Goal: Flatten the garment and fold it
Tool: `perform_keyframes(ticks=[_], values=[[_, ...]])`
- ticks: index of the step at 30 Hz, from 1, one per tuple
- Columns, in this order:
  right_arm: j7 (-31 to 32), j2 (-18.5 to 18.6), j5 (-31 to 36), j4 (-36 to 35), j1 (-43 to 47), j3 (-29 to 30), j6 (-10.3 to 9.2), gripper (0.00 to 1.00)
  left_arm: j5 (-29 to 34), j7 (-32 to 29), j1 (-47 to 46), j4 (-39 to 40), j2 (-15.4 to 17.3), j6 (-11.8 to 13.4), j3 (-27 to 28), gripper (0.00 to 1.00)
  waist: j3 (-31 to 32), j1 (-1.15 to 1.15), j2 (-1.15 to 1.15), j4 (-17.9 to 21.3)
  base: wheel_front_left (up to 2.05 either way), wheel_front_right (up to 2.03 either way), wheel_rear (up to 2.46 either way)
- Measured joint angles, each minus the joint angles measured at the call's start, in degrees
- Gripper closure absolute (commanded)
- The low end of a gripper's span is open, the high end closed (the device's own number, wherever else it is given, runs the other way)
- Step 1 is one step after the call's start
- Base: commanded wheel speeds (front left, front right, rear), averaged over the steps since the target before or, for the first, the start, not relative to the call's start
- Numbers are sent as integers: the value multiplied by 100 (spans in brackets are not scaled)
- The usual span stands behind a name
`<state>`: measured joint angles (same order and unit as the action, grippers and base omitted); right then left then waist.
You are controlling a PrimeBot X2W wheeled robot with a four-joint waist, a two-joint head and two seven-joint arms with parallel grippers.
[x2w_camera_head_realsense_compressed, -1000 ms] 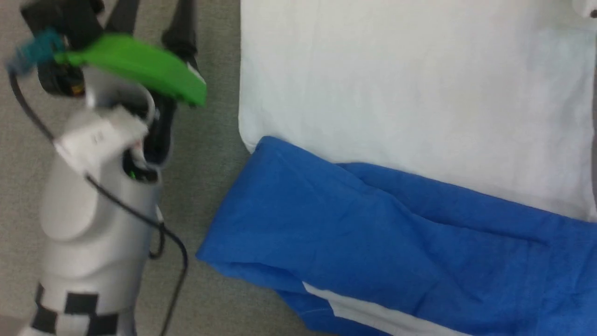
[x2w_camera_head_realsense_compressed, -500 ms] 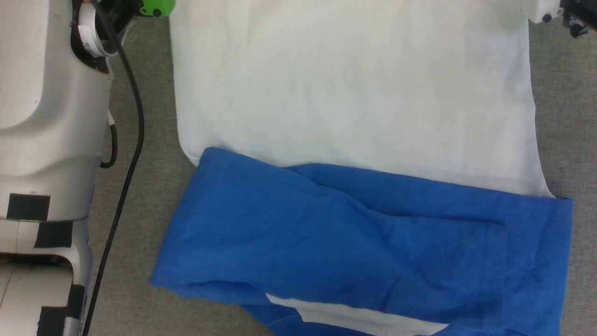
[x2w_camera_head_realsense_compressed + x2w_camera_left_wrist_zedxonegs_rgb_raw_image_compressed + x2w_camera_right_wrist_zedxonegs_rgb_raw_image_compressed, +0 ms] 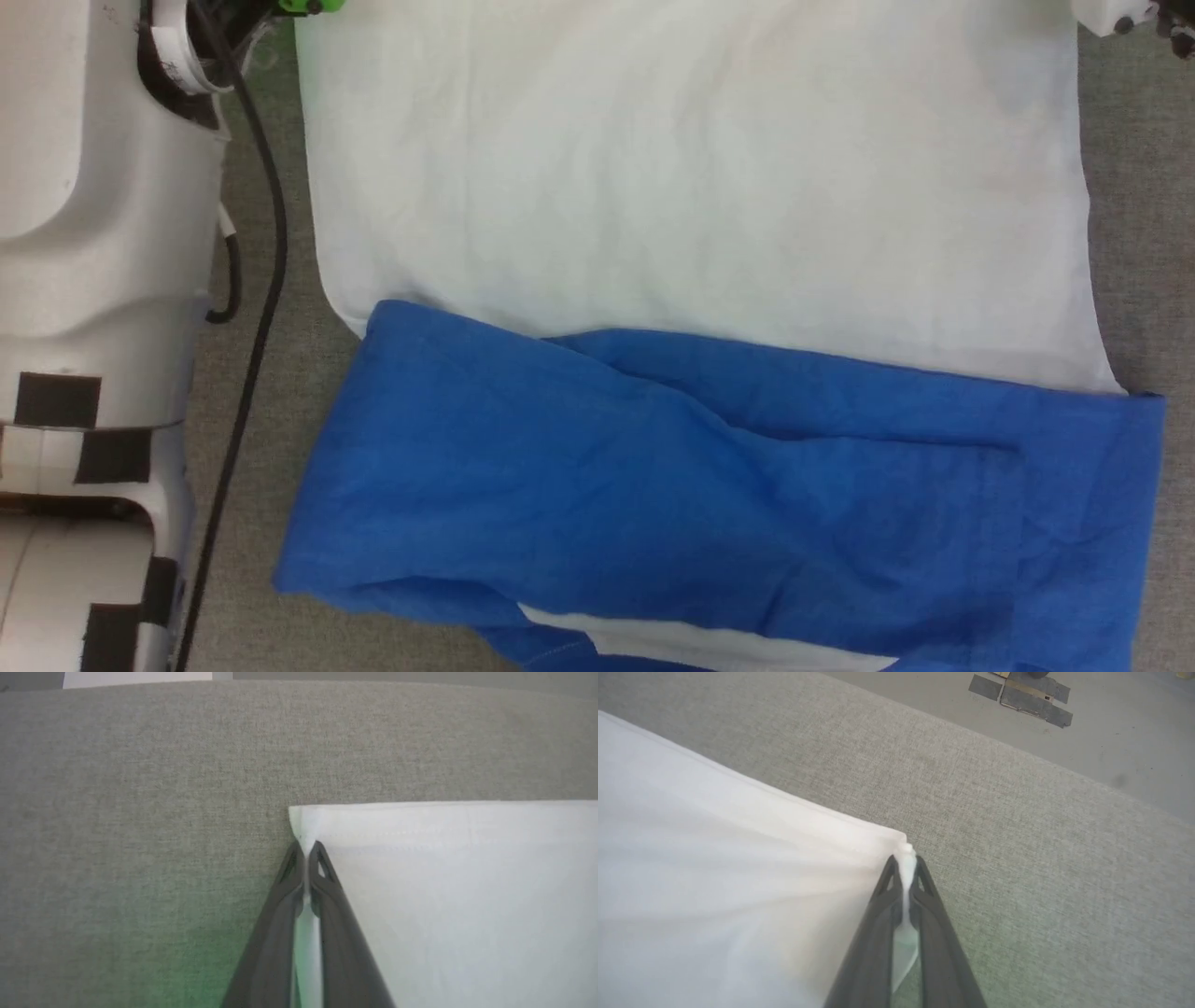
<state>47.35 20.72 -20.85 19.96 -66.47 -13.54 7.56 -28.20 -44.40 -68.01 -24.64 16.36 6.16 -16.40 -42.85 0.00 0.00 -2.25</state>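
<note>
Right, on my head feed the garment [image 3: 700,187] lies spread on the grey table [image 3: 1139,233]. Its white body takes up the middle and runs out of frame at 12 o'clock. The blue part lies folded across it as a wide band from 7 o'clock round to 4 o'clock. A thin sliver of white peeks out under the blue at 6 o'clock. The white cloth looks mostly smooth, while the blue band carries a few long creases.

My left forearm [image 3: 93,187] fills the 9 o'clock side, with a black cable [image 3: 266,233] hanging down beside it. A green part [image 3: 308,5] sits at 11 o'clock, right at the cloth's far left corner. A small white piece of the right arm [image 3: 1111,14] shows at 1 o'clock, by the far right corner.

On the left wrist feed, the left jaws are pressed together on the garment [image 3: 467,882], pinching its hemmed corner. A strip of white shows between the dark fingers [image 3: 280,914], and bare table [image 3: 140,812] lies toward 9 o'clock.

On the right wrist feed, the right jaws are pinching the other white corner of the garment [image 3: 714,858]. The cloth is bunched into a small peak at the tips of the fingers [image 3: 934,933]. The table [image 3: 1017,858] ends toward 1 o'clock, where the floor [image 3: 1111,742] carries patches of tape [image 3: 1020,695].
</note>
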Motion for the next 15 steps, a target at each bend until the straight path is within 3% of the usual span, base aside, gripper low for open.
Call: perform_keyframes(ticks=[8,15], values=[[-520,-24,203,113,-239,240,1,100,-193,1306,-9,-23,-205,407,587,100,46,0,0,-44,0,0,0],[-1146,-132,572,288,-791,422,3,100,-94,2326,-519,-59,-209,313,665,100,0,0,0,-41,0,0,0]])
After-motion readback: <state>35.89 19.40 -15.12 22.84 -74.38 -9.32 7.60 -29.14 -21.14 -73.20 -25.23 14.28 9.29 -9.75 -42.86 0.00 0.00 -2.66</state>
